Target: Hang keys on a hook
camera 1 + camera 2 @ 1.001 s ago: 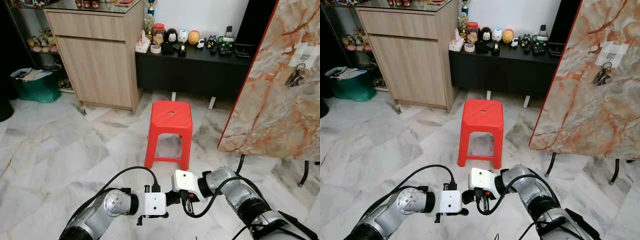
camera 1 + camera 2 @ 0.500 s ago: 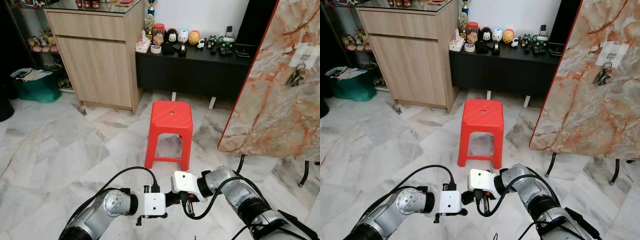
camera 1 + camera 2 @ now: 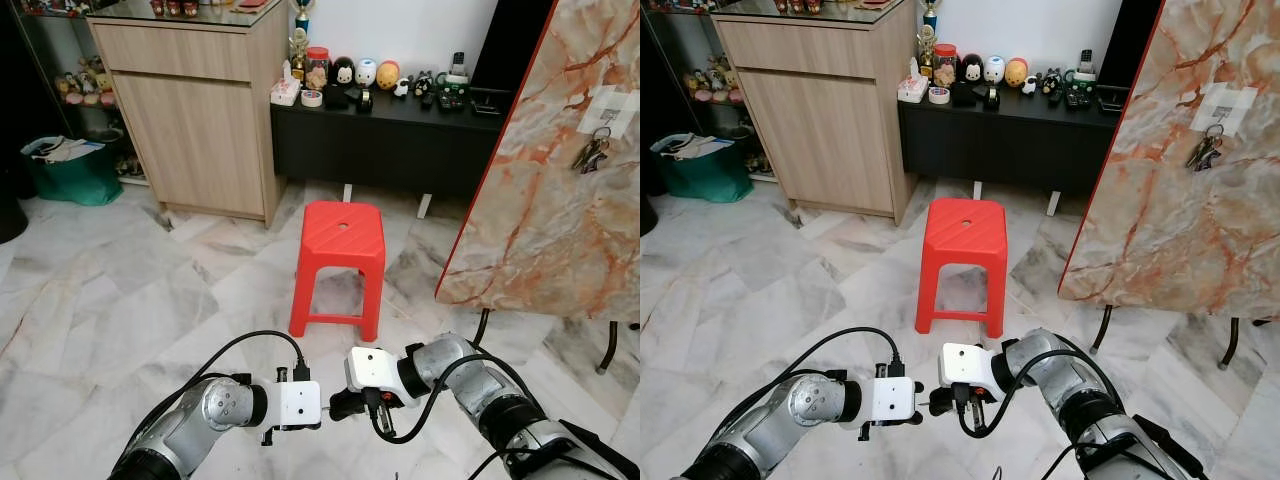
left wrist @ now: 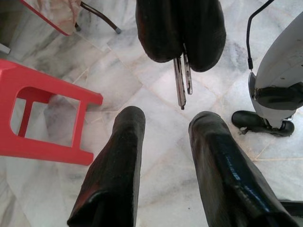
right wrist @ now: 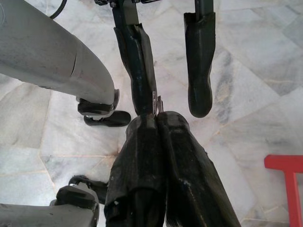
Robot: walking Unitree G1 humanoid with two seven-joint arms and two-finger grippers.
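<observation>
Well above the marble floor, my right gripper (image 4: 182, 59) is shut on a pair of metal keys (image 4: 182, 85), whose blades stick out past its fingertips. Facing it tip to tip, my left gripper (image 4: 168, 116) is open, its fingers (image 5: 199, 71) spread on either side of the keys and apart from them. Both wrists meet at the bottom of the head views, the left gripper (image 3: 322, 408) beside the right gripper (image 3: 343, 402). Far right, a bunch of keys (image 3: 590, 153) hangs from a hook (image 3: 603, 128) on a leaning marble board (image 3: 540, 200).
A red plastic stool (image 3: 340, 235) stands straight ahead. Behind it are a black sideboard (image 3: 390, 140) with small figures and a wooden cabinet (image 3: 200, 120). A green bag (image 3: 70, 170) sits far left. The board rests on black legs (image 3: 608, 345).
My left wrist has drawn back a little to the left, and the right gripper has barely moved. A small gap now shows between the two wrists.
</observation>
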